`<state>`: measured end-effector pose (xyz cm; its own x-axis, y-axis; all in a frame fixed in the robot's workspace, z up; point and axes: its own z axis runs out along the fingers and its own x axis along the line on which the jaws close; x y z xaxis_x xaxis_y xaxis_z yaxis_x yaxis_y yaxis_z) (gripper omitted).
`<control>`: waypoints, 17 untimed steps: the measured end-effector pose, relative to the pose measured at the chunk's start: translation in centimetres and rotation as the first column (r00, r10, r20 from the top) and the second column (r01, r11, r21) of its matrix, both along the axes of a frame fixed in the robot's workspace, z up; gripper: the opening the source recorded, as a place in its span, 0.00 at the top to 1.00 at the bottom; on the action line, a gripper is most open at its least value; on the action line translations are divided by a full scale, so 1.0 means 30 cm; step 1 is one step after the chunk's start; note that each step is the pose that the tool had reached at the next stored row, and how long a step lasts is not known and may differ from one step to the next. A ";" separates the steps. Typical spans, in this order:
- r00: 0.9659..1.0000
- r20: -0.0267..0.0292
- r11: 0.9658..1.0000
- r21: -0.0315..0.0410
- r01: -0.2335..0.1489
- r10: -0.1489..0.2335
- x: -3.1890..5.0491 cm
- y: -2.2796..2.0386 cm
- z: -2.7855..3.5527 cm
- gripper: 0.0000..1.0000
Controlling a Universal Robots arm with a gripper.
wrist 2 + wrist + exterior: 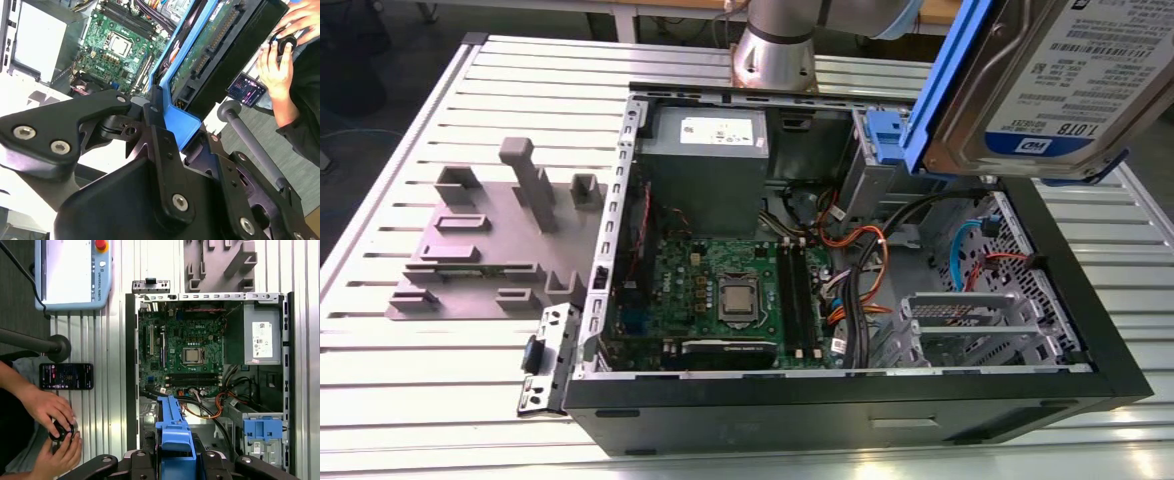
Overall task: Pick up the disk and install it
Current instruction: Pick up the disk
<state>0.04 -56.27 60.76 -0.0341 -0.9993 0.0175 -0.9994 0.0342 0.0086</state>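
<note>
The pincer [175, 120] is closed on the disk [1041, 80], its black fingers [160, 130] clamped on the blue rail at one end. The drive hangs tilted in the air above the open computer case [854, 400], over the side where a blue bracket [887, 135] sits, label facing outward. The motherboard [720, 280] lies exposed on the case floor. A grey slotted holder block [480, 250] rests on the bench [454, 400] beside the case, on the exterior view's left. A person's hands [50, 415] are over the bench's edge, beyond the case.

The disk [1047, 90] is cut off by the exterior view's top edge.
</note>
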 end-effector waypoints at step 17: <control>1.000 0.000 1.000 0.000 0.000 0.000 0.000 0.000 -0.001 0.64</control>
